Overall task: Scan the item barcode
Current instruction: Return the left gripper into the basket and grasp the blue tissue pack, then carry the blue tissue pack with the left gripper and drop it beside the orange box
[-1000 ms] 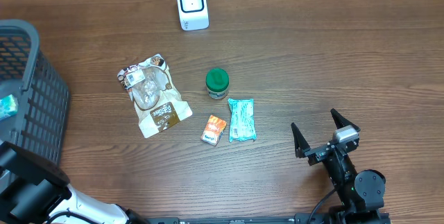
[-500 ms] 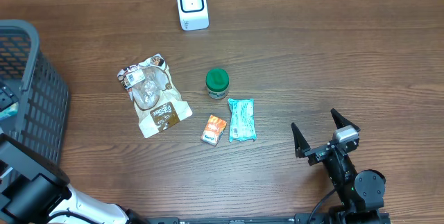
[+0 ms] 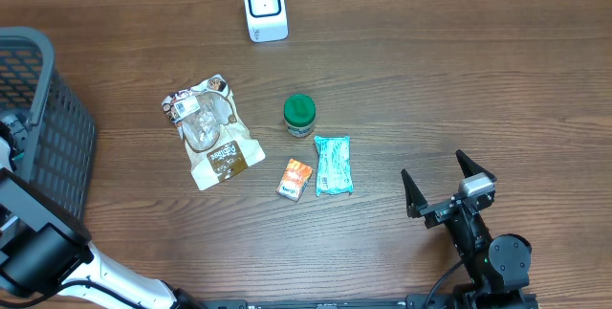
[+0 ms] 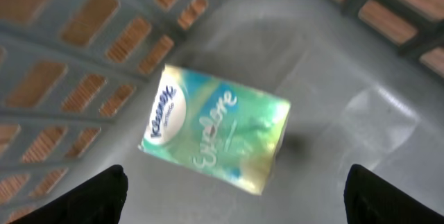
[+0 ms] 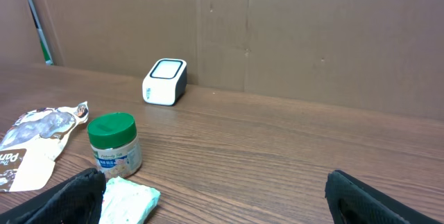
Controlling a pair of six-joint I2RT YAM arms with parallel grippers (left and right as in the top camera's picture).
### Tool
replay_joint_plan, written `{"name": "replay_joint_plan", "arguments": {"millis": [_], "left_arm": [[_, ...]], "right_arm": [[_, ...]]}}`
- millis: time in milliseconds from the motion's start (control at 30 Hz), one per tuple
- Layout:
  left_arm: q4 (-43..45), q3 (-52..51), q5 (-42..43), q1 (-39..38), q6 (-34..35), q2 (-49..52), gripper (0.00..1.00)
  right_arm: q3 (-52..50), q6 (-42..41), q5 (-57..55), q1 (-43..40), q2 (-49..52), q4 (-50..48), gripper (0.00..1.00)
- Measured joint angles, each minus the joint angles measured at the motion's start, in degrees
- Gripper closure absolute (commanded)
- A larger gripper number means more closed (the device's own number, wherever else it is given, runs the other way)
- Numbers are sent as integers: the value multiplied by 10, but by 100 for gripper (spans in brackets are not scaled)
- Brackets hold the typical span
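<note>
Hovering wide open above the tissue pack (image 4: 215,137) lying askew on the basket (image 4: 347,64) floor, the left tool (image 4: 239,200) risked a corner pinch and a drop; the right tool (image 3: 435,170) stood wide, empty, over the desk (image 3: 478,79).

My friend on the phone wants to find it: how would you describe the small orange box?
On the wooden table, find the white scanner at the far edge, then the green-lidded jar nearer the robot. Just past the jar lies the small box, left of a teal packet and the only orange thing there.
</note>
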State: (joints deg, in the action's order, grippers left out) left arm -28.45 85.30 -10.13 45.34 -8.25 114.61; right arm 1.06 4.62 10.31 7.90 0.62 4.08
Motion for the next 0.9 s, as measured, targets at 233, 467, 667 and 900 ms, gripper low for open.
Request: {"name": "replay_joint_plan", "arguments": {"millis": [233,467,667,900], "left_arm": [[25,0,-1,0,-23,19,25],[43,0,-6,0,-29,52,50],[45,0,-13,0,-37,57,96],[3,6,-22,-3,8,47,96]], "right_arm": [[0,0,0,0,0,0,0],[0,0,0,0,0,0,0],[0,0,0,0,0,0,0],[0,0,0,0,0,0,0]]}}
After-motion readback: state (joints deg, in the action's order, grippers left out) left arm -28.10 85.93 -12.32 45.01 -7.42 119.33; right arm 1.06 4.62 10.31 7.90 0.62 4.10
